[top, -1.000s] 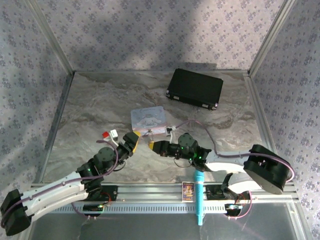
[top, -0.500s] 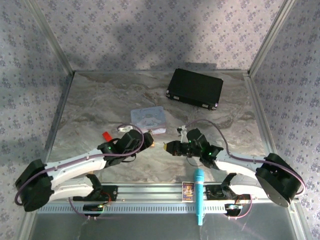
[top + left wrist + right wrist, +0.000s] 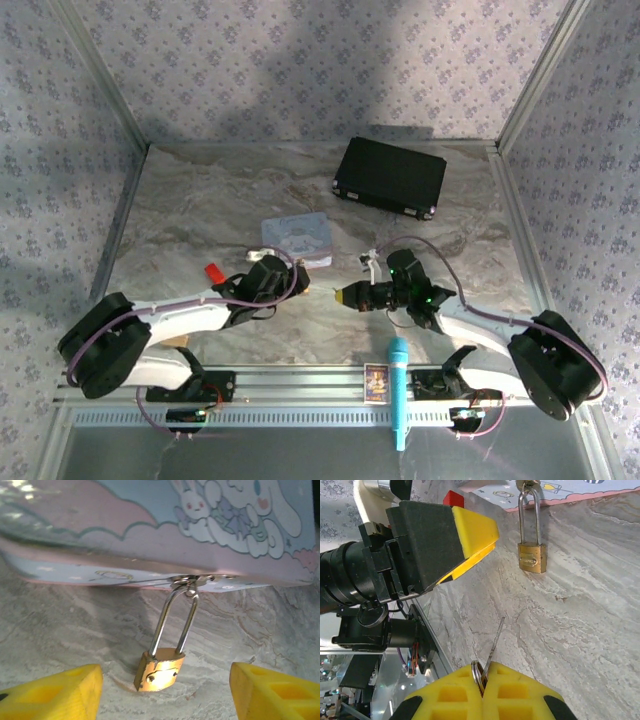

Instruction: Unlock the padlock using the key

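Right gripper (image 3: 484,679) pinched tight on the key (image 3: 494,639), yellow pads pressed together over the ring end, thin silver blade sticking out between them and aimed toward the padlock (image 3: 532,556), with a clear stretch of bare stone between blade tip and lock. Left gripper (image 3: 166,692) spread wide, one yellow finger (image 3: 57,692) off to each side of the small brass body, touching neither. Lock hung by its silver shackle (image 3: 172,620) from the clasp on the near edge of the pale blue cartoon-rabbit tin (image 3: 150,520), both shackle legs seated in the body, body tilted with a lower corner down on the marbled table (image 3: 200,200). From above, both arms stretched low over the tabletop, fingertips facing each other just in front of the tin. Small red block (image 3: 213,271) beside the left arm. Black case (image 3: 390,178) well apart at the far side.
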Motion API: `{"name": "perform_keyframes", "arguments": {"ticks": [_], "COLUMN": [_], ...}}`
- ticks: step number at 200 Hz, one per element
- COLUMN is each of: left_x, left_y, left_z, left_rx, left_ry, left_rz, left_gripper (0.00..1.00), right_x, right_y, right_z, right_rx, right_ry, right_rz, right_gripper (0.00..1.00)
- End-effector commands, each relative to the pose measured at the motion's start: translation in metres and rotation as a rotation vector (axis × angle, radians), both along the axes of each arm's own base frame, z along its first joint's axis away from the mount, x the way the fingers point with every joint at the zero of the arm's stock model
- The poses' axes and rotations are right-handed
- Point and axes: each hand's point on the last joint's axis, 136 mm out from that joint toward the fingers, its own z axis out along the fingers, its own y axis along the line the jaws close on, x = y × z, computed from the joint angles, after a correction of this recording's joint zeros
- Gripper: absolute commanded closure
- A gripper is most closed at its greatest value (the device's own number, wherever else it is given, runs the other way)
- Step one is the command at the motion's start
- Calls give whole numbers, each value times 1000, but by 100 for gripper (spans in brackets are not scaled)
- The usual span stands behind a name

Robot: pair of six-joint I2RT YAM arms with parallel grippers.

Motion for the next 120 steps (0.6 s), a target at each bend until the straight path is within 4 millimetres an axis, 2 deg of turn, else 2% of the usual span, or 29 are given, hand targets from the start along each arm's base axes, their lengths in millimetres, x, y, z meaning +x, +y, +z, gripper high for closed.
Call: {"name": "perform_keyframes", "arguments": {"ticks": [1,59,91,120], "left_x": [13,21,23,24], "left_y": [-15,-22,-22,-19], "left_z": [8,-21,-26,-25], "left_rx": [-15,76,54,63], "left_ry": [-46,4,-8,-10], "left_rz": [-66,-68,-45,-31], "left_gripper": [34,45,61,71], "right_x": [-4,2,4,10], "right_y": [-1,0,-1,3], "right_z": [-6,-13,-15,-16], "right_rx": [-13,-35,-40,-25], "right_ry": [19,34,32,42], "right_rz": [32,14,-3,-20], "right_gripper": [100,100,100,100]}}
